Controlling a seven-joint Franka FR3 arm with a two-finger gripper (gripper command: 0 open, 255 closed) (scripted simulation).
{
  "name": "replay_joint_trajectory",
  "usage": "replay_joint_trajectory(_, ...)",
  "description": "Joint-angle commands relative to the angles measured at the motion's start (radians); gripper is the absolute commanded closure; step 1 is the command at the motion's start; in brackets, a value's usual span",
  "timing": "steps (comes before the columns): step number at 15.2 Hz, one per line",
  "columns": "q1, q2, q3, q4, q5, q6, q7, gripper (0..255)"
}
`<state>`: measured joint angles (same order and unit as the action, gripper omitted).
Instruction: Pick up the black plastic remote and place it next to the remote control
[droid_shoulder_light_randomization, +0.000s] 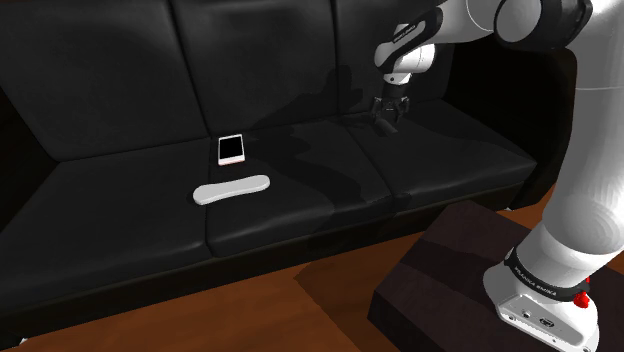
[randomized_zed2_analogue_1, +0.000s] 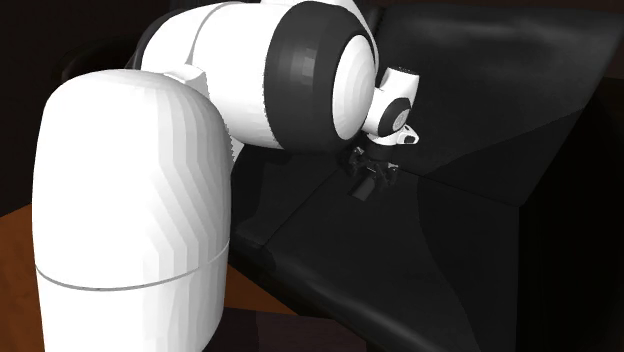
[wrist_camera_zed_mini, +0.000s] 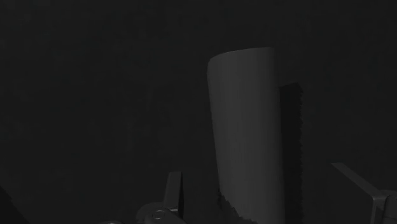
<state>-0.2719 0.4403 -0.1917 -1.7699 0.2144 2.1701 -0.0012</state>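
Note:
A dark grey, flat, long remote (wrist_camera_zed_mini: 245, 133) lies on the black sofa seat, right under my gripper (wrist_camera_zed_mini: 254, 170). It runs between the two fingers, and neither finger touches it, so the gripper is open. In the shoulder view the gripper (droid_shoulder_light_randomization: 386, 122) hangs low over the right-hand seat cushion near the backrest. A white elongated remote control (droid_shoulder_light_randomization: 232, 187) lies on the middle cushion, well to the shoulder view's left of the gripper. In the second exterior view the gripper (randomized_zed2_analogue_1: 372, 184) sits just above the seat, behind the arm's big white links.
A small white-framed device with a black screen (droid_shoulder_light_randomization: 232, 149) lies just behind the white remote control. The black sofa (droid_shoulder_light_randomization: 120, 200) has a tall backrest (droid_shoulder_light_randomization: 250, 60) close behind the gripper. Brown wooden floor (droid_shoulder_light_randomization: 300, 320) and the dark stand (droid_shoulder_light_randomization: 440, 280) are in front.

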Motion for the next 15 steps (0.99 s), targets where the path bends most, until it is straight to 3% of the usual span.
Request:
replay_joint_trajectory(1,0.0,0.0,0.0,0.0,0.0,0.001,0.0,0)
replay_joint_trajectory(3,0.0,0.0,0.0,0.0,0.0,0.0,0.0,0)
replay_joint_trajectory(4,0.0,0.0,0.0,0.0,0.0,0.0,0.0,255)
replay_joint_trajectory(15,0.001,-0.013,-0.002,0.008,-0.005,-0.02,0.005,255)
